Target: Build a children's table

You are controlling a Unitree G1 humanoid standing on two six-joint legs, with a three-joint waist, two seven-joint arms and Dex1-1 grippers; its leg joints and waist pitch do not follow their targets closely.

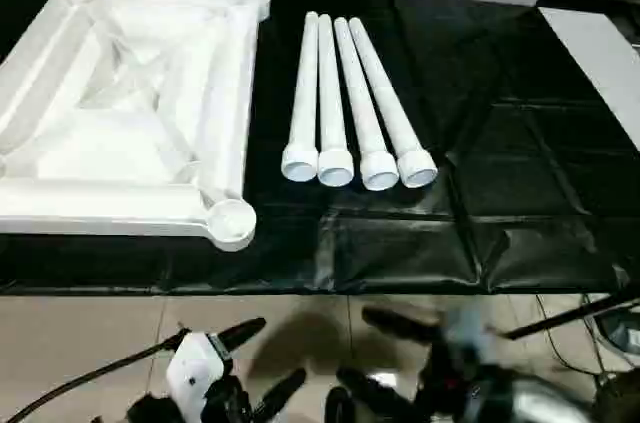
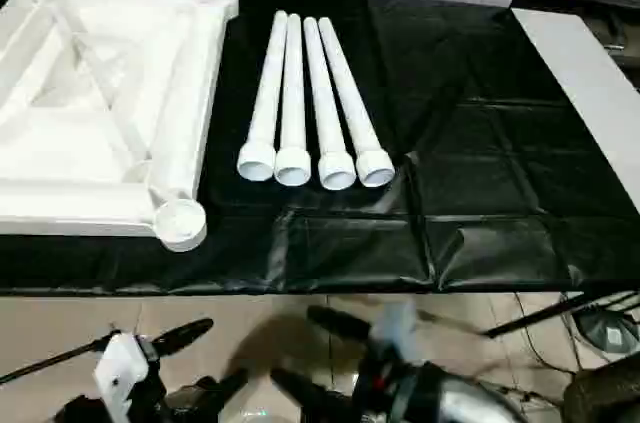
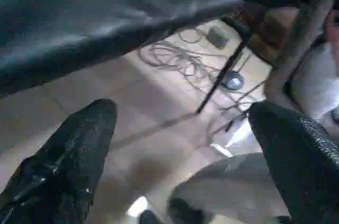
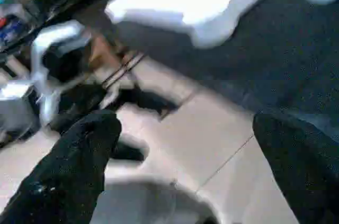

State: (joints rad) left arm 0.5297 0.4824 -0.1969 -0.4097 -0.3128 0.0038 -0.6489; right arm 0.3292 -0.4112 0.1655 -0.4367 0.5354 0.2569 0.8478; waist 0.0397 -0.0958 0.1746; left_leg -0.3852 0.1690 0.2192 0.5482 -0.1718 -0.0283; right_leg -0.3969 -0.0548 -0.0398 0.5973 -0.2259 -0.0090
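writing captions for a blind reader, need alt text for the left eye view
An upturned white tabletop lies at left on a black-covered table, ribs and round corner sockets showing, with four white legs side by side to its right, wide ends toward the camera. Below the table's edge, over a tiled floor, the left pincer and right pincer hang open and empty.

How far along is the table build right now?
Barely started. Laid out: the table top lies underside up on the black sheet, four legs side by side beside it, none in a socket. In hand: nothing; left hand and right hand are open. Left: fitting all four legs.
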